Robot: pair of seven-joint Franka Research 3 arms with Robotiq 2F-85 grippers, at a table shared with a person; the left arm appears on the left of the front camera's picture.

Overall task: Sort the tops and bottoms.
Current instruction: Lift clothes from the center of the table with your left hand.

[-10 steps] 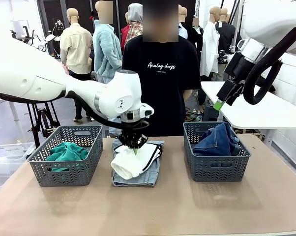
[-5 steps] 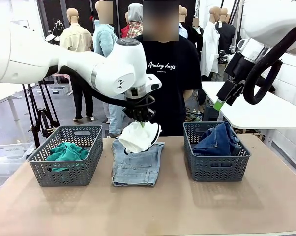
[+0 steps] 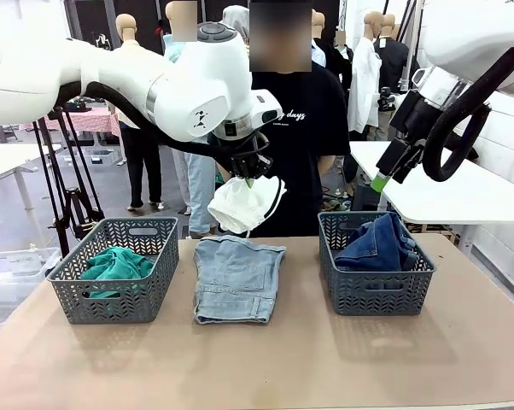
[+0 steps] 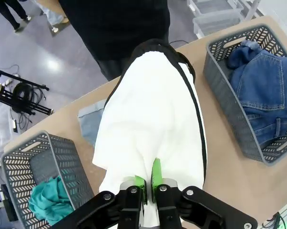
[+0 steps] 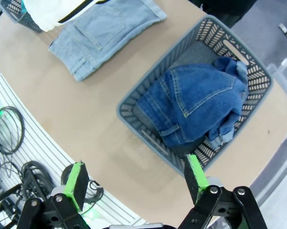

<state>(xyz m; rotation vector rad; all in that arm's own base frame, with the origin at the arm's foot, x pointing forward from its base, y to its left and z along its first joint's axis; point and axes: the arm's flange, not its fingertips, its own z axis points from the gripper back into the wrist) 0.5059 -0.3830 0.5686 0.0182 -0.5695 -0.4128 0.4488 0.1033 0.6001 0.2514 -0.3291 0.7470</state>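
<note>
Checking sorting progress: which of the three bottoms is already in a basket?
The dark blue jeans, in the right-hand basket. The light blue denim shorts lie on the table; the white shorts hang from the left gripper.

In the left wrist view the white shorts (image 4: 153, 119) are covering most of the light blue denim shorts (image 4: 89, 125), whose one corner is peeking out at 9 o'clock. In the front view the cloth is swallowing the fingertips of the left gripper (image 3: 249, 179). The right wrist view's top edge is cutting the white shorts off at 11 o'clock. At 9 o'clock on the table, the basket (image 3: 112, 303) wall is hiding the lower part of the teal-green garment (image 3: 113, 265). The left arm (image 3: 180, 85) is covering the start of the T-shirt lettering (image 3: 284, 115).
</note>
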